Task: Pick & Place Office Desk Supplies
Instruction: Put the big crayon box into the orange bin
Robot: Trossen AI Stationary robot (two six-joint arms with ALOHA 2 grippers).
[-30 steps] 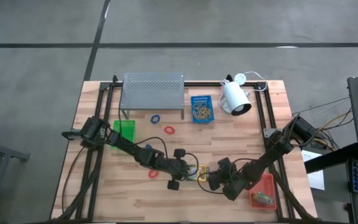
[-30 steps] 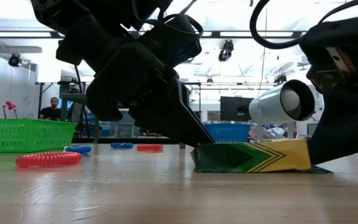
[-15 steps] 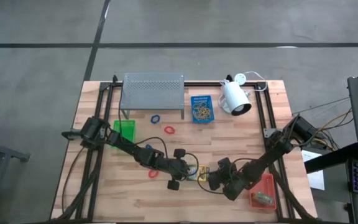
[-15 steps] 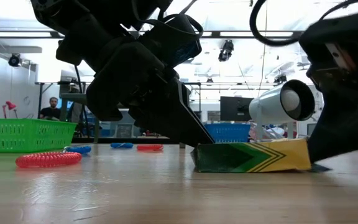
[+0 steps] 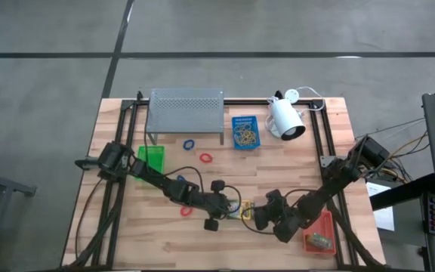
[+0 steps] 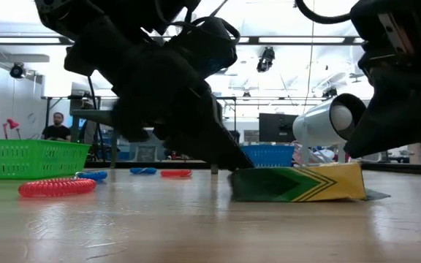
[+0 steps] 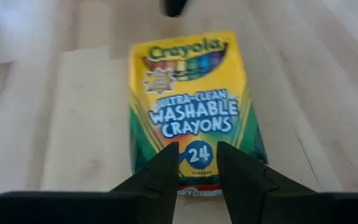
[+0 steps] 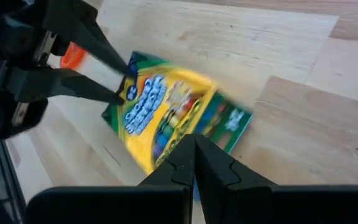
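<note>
The crayon box [image 7: 191, 112] lies flat on the tabletop [image 5: 165, 242], near the front middle, between the two claws. In the high view only a small part of it shows [image 5: 238, 214], because both arms cover it.

The left claw [image 7: 196, 163] is at one short end of the box. Its two fingers [image 7: 160, 171] stand a little apart, and in the left wrist view their tips sit over the bottom edge of the box, one on each side of the round "24" mark. The long axis of the box runs straight away from this claw, in line with it. In the low view the left finger slopes down and its tip meets the near top corner of the box [image 6: 298, 183]. I cannot tell whether the fingers really pinch the box or only rest on it.

The right claw [image 8: 194, 152] is clenched with nothing in it. It hovers over the other end of the box, and from there the box lies slanted across its line. In the low view it appears lifted off the box.

In my judgement the left claw is better placed for the coming move: it is already at the box, aligned with the long axis. The red tray [image 5: 322, 234] is just beside the right arm.
</note>
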